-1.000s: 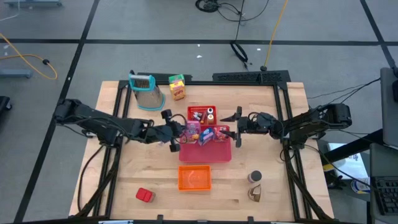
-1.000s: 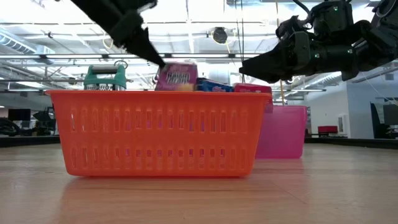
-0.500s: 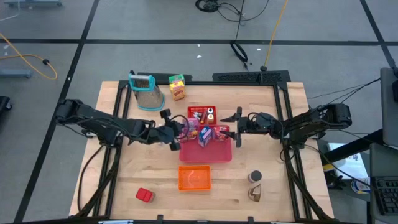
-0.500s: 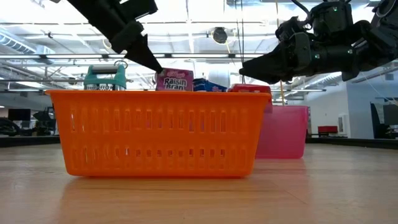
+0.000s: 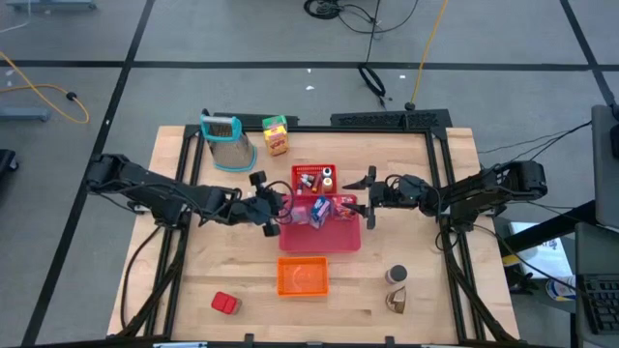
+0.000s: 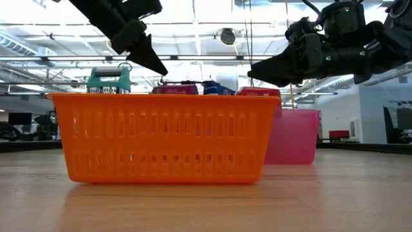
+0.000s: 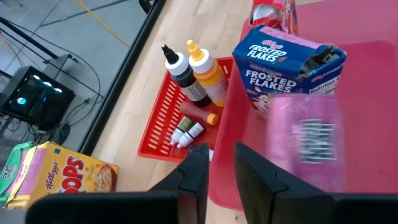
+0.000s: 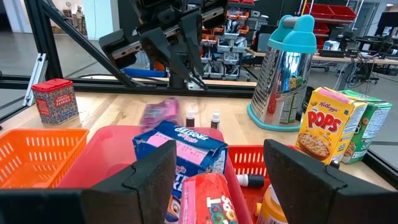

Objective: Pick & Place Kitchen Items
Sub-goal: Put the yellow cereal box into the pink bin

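Note:
A purple food box (image 7: 305, 140) shows blurred in the air over the pink bin (image 5: 319, 239), touched by nothing; the right wrist view shows the purple box (image 8: 158, 112) too. In the bin lie a blue Frosted Flakes box (image 7: 286, 59) and a red box (image 8: 208, 199). My left gripper (image 7: 217, 171) hangs open over the bin's left rim, empty; in the high view the left gripper (image 5: 278, 205) is left of the boxes. My right gripper (image 5: 370, 198) stands open and level at the bin's right rim, nothing between its fingers.
A red tray (image 5: 314, 169) with bottles and small jars sits behind the bin. An orange basket (image 5: 303, 277) stands nearer. A metal grater (image 5: 227, 140), a yellow Pops box (image 5: 278, 142), a red block (image 5: 224, 304) and two small jars (image 5: 396, 276) stand around.
My left gripper has let go of the purple box. The box, held upright above the bin a second ago, has tipped and dropped toward the bin's inside. Both arms have kept their places.

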